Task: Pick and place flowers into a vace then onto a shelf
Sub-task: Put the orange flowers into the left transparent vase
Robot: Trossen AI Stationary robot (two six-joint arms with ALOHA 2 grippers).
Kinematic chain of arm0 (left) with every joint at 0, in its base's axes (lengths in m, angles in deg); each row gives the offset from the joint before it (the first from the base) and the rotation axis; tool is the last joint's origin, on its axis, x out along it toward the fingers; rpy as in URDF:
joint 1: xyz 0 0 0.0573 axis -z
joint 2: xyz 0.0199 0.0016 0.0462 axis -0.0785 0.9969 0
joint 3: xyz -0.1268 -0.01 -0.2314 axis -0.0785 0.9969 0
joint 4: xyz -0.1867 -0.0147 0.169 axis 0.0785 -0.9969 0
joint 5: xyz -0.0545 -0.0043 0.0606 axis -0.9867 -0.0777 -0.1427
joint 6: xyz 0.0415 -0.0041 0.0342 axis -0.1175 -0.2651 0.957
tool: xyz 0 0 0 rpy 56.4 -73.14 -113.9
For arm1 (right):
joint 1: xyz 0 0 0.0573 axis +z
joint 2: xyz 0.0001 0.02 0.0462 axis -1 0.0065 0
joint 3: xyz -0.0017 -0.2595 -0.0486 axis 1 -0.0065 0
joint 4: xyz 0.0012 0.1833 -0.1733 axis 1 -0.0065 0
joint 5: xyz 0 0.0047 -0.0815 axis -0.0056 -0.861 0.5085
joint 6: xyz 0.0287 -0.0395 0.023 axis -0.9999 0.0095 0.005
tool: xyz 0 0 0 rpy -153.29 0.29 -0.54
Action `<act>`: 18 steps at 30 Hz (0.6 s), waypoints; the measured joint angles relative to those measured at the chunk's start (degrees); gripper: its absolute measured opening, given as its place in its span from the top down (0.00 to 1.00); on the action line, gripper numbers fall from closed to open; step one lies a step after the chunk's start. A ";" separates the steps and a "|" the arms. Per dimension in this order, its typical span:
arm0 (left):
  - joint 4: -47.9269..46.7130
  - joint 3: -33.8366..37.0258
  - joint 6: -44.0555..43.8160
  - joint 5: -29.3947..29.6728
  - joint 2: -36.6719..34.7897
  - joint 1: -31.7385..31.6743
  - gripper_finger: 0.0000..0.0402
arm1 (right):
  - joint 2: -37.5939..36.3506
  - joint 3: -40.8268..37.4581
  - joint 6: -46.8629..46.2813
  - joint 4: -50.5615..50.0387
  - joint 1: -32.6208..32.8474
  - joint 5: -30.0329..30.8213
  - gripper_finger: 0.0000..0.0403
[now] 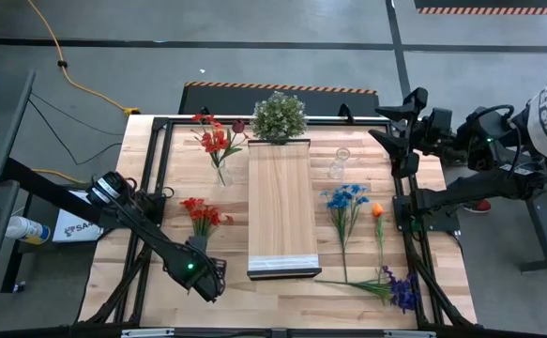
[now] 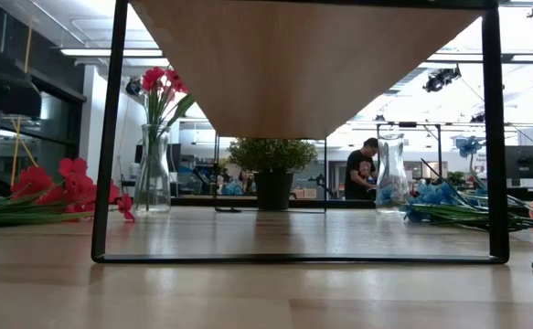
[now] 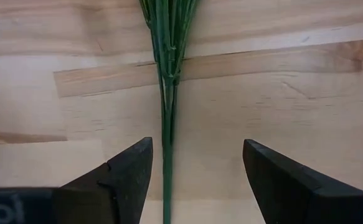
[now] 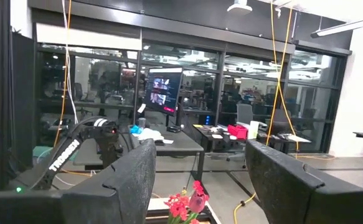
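- While the left gripper (image 3: pixel 197 180) hangs low over the front-left table (image 1: pixel 160 291), its fingers are spread apart around a thin green stem, not touching it.
- That stem belongs to the loose red flowers (image 1: pixel 201 214) lying flat on the table left of the shelf (image 1: pixel 280 202).
- Glass vase (image 2: pixel 153 172) at the back left holds a red bunch (image 1: pixel 217 141), stems standing inside it.
- Second glass vase (image 1: pixel 340 163) right of the shelf; contents hard to tell from above, looks clear in the low view.
- Potted plant (image 1: pixel 279 115) sits at the shelf's far end.
- Blue flowers (image 1: pixel 346 199), one orange flower (image 1: pixel 377 210) and purple flowers (image 1: pixel 402 289) lie loose on the right side of the table.
- Right gripper (image 4: pixel 200 180) is raised at the back-right table edge, fingers apart, nothing between them.
- Low view: shelf top cut off, only its underside and black legs show; both grippers out of sight there.
- Person stands far off in the room behind.
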 joint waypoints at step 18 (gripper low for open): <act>9.59 6.98 -1.46 -2.04 -0.53 -0.01 0.30 | -0.02 0.00 0.00 -0.02 0.00 -1.62 0.41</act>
